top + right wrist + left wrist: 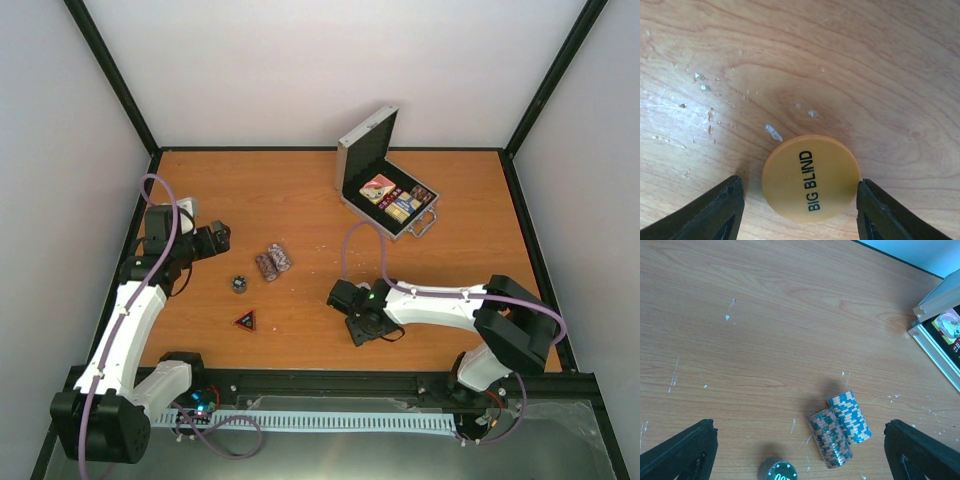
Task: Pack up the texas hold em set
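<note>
One open silver case (368, 148) sits at the table's (300, 200) far right, cards and chips inside. Two striped chip stacks (850, 417) lie touching mid-table, near one dark stack (777, 471) and one triangle (245, 320). One orange disc (811, 177), reading "BIG BLIND", lies between the right gripper's (800, 186) wide jaws. The left gripper (220, 238) gapes wide, empty.

Matt orange disc (811, 178); scuffed wood-grain table (850, 60).
</note>
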Controlling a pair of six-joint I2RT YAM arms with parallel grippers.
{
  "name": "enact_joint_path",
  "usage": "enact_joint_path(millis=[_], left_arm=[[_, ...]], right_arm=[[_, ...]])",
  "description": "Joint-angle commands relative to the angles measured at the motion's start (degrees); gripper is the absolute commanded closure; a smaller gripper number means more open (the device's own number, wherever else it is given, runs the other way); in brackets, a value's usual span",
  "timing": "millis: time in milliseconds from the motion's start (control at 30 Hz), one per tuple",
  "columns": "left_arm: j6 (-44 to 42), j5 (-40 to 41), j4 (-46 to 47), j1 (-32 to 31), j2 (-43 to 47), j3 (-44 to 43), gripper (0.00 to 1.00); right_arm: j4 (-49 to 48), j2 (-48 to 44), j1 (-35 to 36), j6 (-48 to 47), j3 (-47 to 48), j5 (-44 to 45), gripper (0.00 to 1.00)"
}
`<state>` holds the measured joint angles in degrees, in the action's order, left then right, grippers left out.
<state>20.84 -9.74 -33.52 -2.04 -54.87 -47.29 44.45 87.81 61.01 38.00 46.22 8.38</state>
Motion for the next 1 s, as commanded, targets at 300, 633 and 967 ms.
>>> enact_joint_path(millis=[300,633,967], left_arm=[[0.0,-1.6,1.1,-0.3,1.4,-0.4,0.12],[0.1,-2.0,0.9,-0.3,1.3,-1.2,0.16],[0.1,-1.8,0.4,-0.3,1.6,-2.4,0.19]], right_arm=[[-1.0,-1.7,0.0,4.5,-5.0,-0.4,0.37],[-3.3,-1.7,-2.4,3.1,-8.3,-1.4,0.37],[-5.9,-2.0,-4.6,2.6,-11.4,-3.3,0.42]])
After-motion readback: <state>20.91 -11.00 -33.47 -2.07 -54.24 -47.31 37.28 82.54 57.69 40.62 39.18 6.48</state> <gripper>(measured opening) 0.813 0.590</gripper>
